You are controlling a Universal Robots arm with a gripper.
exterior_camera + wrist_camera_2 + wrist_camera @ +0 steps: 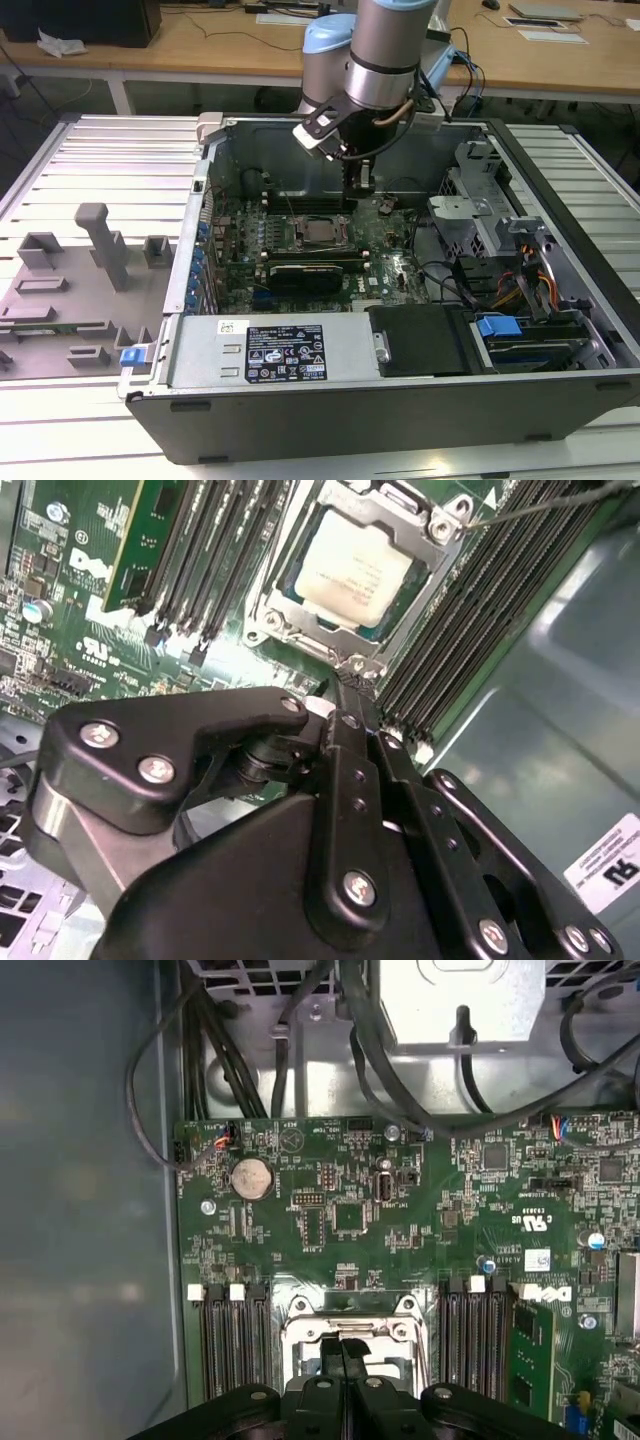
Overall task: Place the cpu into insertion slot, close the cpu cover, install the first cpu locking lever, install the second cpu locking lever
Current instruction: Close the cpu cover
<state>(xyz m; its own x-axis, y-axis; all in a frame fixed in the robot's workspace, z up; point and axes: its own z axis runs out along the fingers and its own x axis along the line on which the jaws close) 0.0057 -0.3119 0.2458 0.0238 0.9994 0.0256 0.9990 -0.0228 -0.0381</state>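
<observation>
Inside the open computer case (560,200), the cpu (350,565) sits in the insertion slot (302,232), and the cpu cover (295,625) appears to lie flat around it. The gripper (345,680) has its jaws pressed together on nothing visible, likely to push. Its tip is at the cover's edge, just beside the chip.

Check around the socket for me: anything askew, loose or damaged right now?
Nothing looks damaged. The cpu lies flat and square inside the cpu cover. One oddity: a thin lever rod sticks out from the cover's corner across the memory slots, seemingly unlatched. The gripper, shut, is at the cover's edge.
</observation>
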